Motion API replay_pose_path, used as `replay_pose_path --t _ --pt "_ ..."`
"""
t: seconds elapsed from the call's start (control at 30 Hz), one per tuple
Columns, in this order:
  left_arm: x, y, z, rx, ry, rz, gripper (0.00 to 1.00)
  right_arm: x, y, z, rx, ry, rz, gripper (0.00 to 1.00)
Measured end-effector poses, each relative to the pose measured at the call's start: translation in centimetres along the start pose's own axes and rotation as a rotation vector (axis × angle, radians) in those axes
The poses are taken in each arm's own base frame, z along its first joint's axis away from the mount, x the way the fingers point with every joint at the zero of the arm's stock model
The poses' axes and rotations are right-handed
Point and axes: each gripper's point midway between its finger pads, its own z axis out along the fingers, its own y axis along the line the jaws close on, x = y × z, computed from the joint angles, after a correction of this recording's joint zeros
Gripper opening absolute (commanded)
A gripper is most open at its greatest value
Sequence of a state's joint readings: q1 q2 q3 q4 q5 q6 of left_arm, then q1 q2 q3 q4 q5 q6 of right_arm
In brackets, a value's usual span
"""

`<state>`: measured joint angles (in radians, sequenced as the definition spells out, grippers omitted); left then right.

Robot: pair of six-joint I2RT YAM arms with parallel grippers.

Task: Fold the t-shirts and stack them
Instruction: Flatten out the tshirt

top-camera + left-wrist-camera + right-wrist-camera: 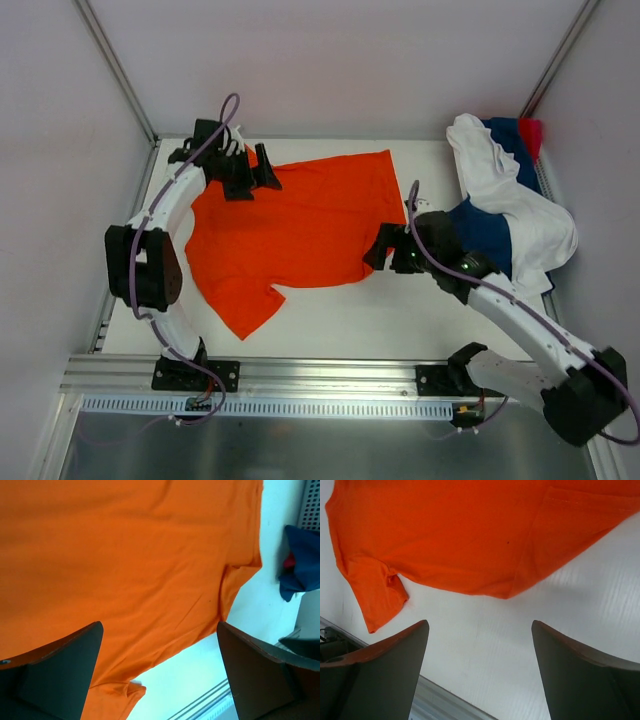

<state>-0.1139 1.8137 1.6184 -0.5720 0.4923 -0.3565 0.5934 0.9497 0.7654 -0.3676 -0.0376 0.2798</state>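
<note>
1. Orange t-shirt (300, 230): lies spread open on the white worktop (330, 320), left of centre. Bright, plain, cloth mostly flat with a few shallow creases.
2. One short sleeve points to the near edge, at the shirt's near-left corner. The other sleeve lies at the far left, under the left arm's head. The straight hem faces right.
3. Not folded yet; a single layer as far as I can see.
4. Left pincer (255, 175): hangs over the far-left part of the shirt, by the far sleeve. The wrist view shows its two dark fingers (60, 675) spread wide with orange cloth and some bare worktop below them. Released, nothing gripped.
5. Right pincer (385, 250): sits at the shirt's right edge, near the near-right corner. Its wrist view shows the fingers (580, 675) wide apart over bare worktop, with the shirt's edge just beyond the tips. Released, holding nothing.
6. Far-right corner holds a loose heap. White t-shirt (500, 175) is draped on top and crumpled. Navy t-shirt (490, 240) shows beneath and on the heap's near side. A scrap of red-pink t-shirt (531, 132) peeks out at the very back.
7. The heap is well apart from the orange shirt; the right arm's forearm lies between them, partly over the navy cloth.
8. Metal rail (330, 380) runs along the near edge, carrying both arm bases. Purple cables (232, 110) loop along the arms.
</note>
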Motion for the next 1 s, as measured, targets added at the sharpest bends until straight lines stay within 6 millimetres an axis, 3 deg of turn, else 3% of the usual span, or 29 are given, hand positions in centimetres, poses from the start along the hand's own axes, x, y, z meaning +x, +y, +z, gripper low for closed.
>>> replay_pose_path --t 0.13,0.27,0.47,0.73,0.87,1.0 --pt "6.4 1.9 -0.9 -0.052 0.066 -0.029 0.99 -0.3 -0.2 5.1 -0.007 0.096 0.056 0.85" --pt "8.9 0.9 -1.8 -0.024 0.045 -0.003 0.99 -1.6 0.1 7.1 -0.019 0.107 0.062 0.83" --pt "12.5 -0.1 -5.0 0.035 -0.047 0.037 0.99 -4.4 -0.3 9.8 -0.008 0.078 0.046 0.82" --pt "15.5 0.3 -6.4 0.080 -0.115 0.044 0.99 -4.1 -2.7 14.5 0.086 0.123 0.026 0.81" --pt "15.0 -0.8 -7.5 0.124 -0.174 0.076 0.99 -3.7 -4.9 16.5 0.177 0.132 0.021 0.81" --pt "14.3 -1.6 -7.9 0.157 -0.210 0.092 0.99 -3.7 -6.4 17.1 0.240 0.125 0.022 0.81"
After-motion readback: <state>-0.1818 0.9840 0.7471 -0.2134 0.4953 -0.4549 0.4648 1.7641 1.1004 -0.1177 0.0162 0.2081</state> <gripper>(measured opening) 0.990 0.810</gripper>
